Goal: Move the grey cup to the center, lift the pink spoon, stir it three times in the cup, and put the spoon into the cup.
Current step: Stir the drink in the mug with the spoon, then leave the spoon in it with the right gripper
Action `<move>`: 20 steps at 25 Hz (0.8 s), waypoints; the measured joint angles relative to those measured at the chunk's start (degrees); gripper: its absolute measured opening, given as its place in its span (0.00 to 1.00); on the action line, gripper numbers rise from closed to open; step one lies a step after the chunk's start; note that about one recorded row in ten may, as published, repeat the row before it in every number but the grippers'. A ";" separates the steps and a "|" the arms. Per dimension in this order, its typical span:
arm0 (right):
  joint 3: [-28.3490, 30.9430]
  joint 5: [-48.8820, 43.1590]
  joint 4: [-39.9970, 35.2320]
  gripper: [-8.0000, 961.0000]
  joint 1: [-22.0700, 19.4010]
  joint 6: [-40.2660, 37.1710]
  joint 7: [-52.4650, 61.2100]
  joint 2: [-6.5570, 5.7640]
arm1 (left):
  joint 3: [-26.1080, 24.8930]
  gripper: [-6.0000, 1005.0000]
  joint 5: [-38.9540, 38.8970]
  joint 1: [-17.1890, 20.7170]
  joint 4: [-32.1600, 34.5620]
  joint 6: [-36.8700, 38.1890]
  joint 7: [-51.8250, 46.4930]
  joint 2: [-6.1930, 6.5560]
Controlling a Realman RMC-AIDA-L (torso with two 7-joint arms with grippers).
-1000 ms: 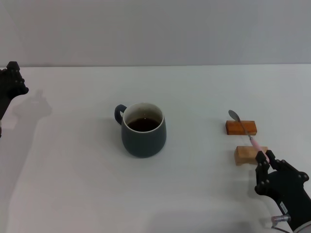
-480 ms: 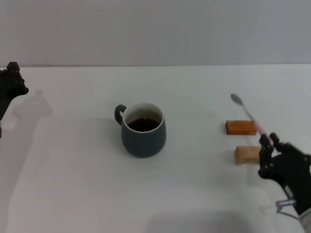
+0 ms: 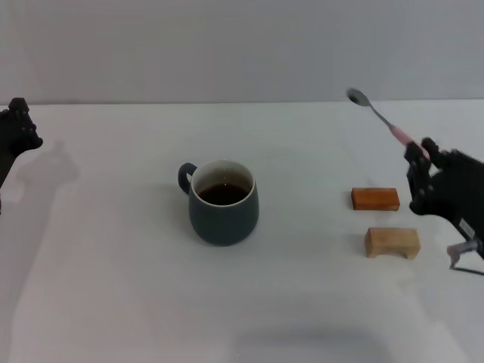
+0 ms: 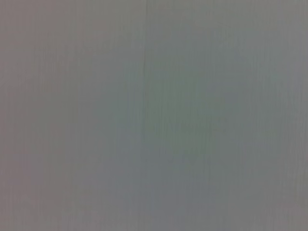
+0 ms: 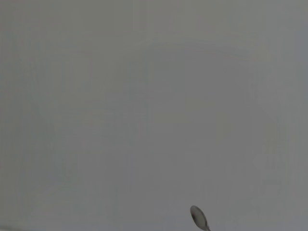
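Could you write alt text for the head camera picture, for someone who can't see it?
The right pincer holds the pink spoon raised above two wooden blocks. The grey cup stands mid-table; the left pincer waits at the far left.
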 joint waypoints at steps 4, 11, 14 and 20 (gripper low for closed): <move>6.61 -4.80 10.12 0.13 -0.41 15.67 -0.09 1.12 | -0.58 0.01 0.00 0.20 0.04 0.00 -0.03 0.00; 14.31 -4.68 18.90 0.13 3.19 33.55 -0.29 1.38 | -1.74 0.01 -0.09 0.30 -0.02 0.00 -0.09 0.08; 20.31 -1.45 21.86 0.13 8.59 46.33 -1.59 1.96 | -2.03 0.01 -0.10 0.30 -0.03 0.00 -0.09 0.09; 30.97 11.16 21.66 0.13 15.45 60.76 -8.43 3.41 | -2.52 0.01 -0.09 0.16 -0.04 0.01 -0.09 -0.06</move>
